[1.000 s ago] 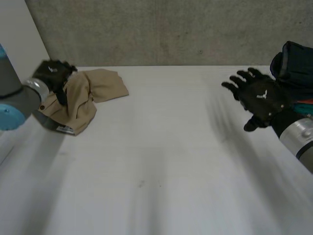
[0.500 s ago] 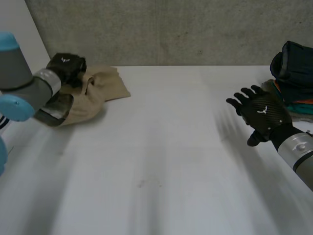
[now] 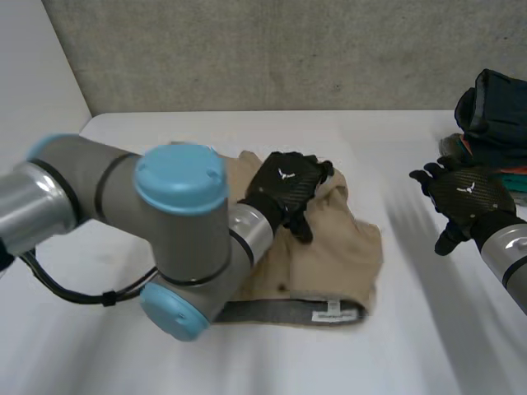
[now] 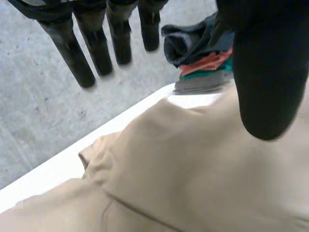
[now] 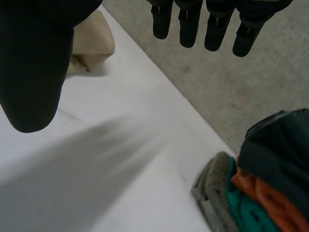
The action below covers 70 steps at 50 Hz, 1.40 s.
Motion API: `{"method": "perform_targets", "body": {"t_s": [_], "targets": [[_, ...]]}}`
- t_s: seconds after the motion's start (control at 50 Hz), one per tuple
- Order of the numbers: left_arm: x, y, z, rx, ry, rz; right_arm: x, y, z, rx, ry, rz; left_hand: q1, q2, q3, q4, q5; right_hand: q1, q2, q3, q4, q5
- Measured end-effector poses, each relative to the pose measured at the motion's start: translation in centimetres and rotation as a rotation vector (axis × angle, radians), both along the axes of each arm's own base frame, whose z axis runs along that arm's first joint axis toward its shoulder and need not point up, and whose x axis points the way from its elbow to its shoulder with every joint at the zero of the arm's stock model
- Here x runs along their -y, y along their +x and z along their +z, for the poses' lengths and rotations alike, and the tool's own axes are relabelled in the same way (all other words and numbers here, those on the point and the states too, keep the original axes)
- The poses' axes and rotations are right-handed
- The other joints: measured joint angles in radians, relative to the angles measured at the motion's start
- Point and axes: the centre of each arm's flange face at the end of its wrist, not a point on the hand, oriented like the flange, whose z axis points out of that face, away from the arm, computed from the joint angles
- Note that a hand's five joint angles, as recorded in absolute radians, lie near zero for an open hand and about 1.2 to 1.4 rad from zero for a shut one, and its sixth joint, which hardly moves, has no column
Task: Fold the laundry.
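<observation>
Folding stage: barely begun, by my reading; the tan garment (image 3: 329, 247) lies crumpled with no clean fold in it.
Left arm (image 3: 181, 222): reaches in from the near left corner of the table (image 3: 395, 140) and crosses the garment's left part to put its hand on the cloth.
Waistband (image 3: 280, 311): a grey band with a white label, on the side of the garment closest to the near edge.
Tan garment: about mid-table, clear of every edge, which leaves room to spread it flat.
Left hand (image 3: 284, 189): on the garment's far part, fingers (image 4: 72, 48) straight and free of the cloth, thumb apart above it, nothing pinched; it looks placed to press or smooth rather than lift.
Right hand (image 3: 468, 197): hovers near the right edge, apart from the garment, fingers (image 5: 188, 24) straight and spread, empty; probably waiting to take the right side.
Pile of clothes (image 3: 494, 115): far right corner, dark piece on top, orange, teal and grey beneath, stacked out of the working space.
</observation>
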Motion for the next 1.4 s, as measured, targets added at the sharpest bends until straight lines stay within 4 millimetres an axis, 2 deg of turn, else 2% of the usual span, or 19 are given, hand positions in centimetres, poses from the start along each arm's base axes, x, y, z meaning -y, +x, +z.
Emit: {"method": "perform_targets", "body": {"t_s": [0.04,0.12,0.22,0.3,0.44,0.62,0.66,0.72,0.74,0.78,0.8,0.86,1.04,1.12,1.18,1.26,1.3,1.32,1.4], "targets": [[0.0,0.1,0.0,0.005,-0.004,0.014,-0.2,0.1,0.0,0.023,0.022,-0.004,-0.095,-0.179,-0.181,-0.185,-0.172,0.0,0.0,0.0,0.0,0.0],[0.4,1.0,1.5,-0.004,-0.022,0.045,-0.9,0.6,0.2,0.078,0.063,-0.002,-0.098,-0.23,-0.233,-0.236,-0.211,0.0,0.0,0.0,0.0,0.0],[1.4,4.5,4.5,-0.012,-0.052,0.119,-2.9,2.2,0.4,0.178,0.156,0.033,-0.098,-0.23,-0.233,-0.236,-0.211,0.0,0.0,0.0,0.0,0.0],[2.0,7.2,4.9,0.031,-0.063,0.177,-4.7,3.4,0.4,0.216,0.222,0.063,-0.098,-0.23,-0.233,-0.236,-0.211,0.0,0.0,0.0,0.0,0.0],[2.5,13.1,1.0,0.293,-0.025,0.271,-8.2,5.5,-0.9,0.204,0.315,0.096,-0.098,-0.23,-0.233,-0.236,-0.211,0.0,0.0,0.0,0.0,0.0],[-0.5,16.2,-4.2,0.527,0.035,0.21,-9.1,6.4,-4.1,0.112,0.322,0.043,-0.059,-0.2,-0.208,-0.205,-0.182,0.015,0.025,0.024,0.024,0.018],[-0.9,16.2,-4.7,0.531,0.034,0.186,-9.0,6.5,-4.7,0.099,0.314,0.038,0.066,-0.095,-0.104,-0.097,-0.071,0.097,0.117,0.112,0.109,0.1],[-1.2,15.8,-5.1,0.514,0.017,0.151,-8.7,6.7,-5.3,0.078,0.288,0.036,0.272,0.088,0.079,0.09,0.114,0.428,0.48,0.475,0.455,0.436],[-1.2,15.7,-5.1,0.505,0.008,0.143,-8.4,6.8,-5.5,0.07,0.27,0.035,0.476,0.285,0.274,0.285,0.304,0.54,0.62,0.613,0.618,0.576],[-1.0,15.2,-5.1,0.483,-0.017,0.13,-7.9,6.9,-5.5,0.05,0.233,0.035,0.476,0.285,0.274,0.285,0.304,0.748,0.838,0.826,0.848,0.825],[-0.8,15.1,-5.0,0.474,-0.028,0.127,-7.6,6.9,-5.5,0.041,0.213,0.034,0.711,0.545,0.533,0.545,0.556,0.824,0.922,0.909,0.925,0.9],[-0.3,14.6,-4.9,0.453,-0.059,0.125,-6.9,7.0,-5.2,0.015,0.157,0.034,0.836,0.728,0.715,0.731,0.718,0.866,0.96,0.955,0.982,0.936],[0.2,12.4,-3.6,0.393,-0.128,0.13,-2.6,8.7,-2.3,-0.114,-0.097,0.059,0.836,0.74,0.726,0.741,0.718,0.869,0.96,0.962,0.99,0.936],[-2.4,9.3,-1.9,0.286,-0.135,0.076,1.1,10.8,0.2,-0.154,-0.288,0.091,0.836,0.74,0.726,0.741,0.718,0.869,0.96,0.962,0.99,0.936],[-3.5,8.2,-1.2,0.238,-0.127,0.061,2.4,11.6,1.1,-0.149,-0.357,0.111,0.836,0.74,0.726,0.742,0.718,0.872,0.96,0.962,0.99,0.936],[-6.8,5.2,0.0,0.117,-0.095,0.027,5.2,13.8,2.7,-0.11,-0.519,0.204,0.836,0.741,0.727,0.742,0.718,0.875,0.96,0.962,0.99,0.943],[-7.1,4.9,0.0,0.108,-0.091,0.022,5.5,14.0,2.7,-0.105,-0.533,0.22,0.836,0.741,0.727,0.742,0.718,0.875,0.96,0.962,0.99,0.943],[-9.1,2.9,-0.5,0.078,-0.074,-0.013,6.3,14.9,2.0,-0.078,-0.567,0.305,0.836,0.742,0.73,0.742,0.718,0.875,0.96,0.962,0.99,0.943],[-11.0,0.2,-2.2,0.074,-0.057,-0.064,6.7,15.6,-0.2,-0.039,-0.549,0.421,0.836,0.743,0.73,0.742,0.718,0.875,0.96,0.962,0.99,0.943]]}}
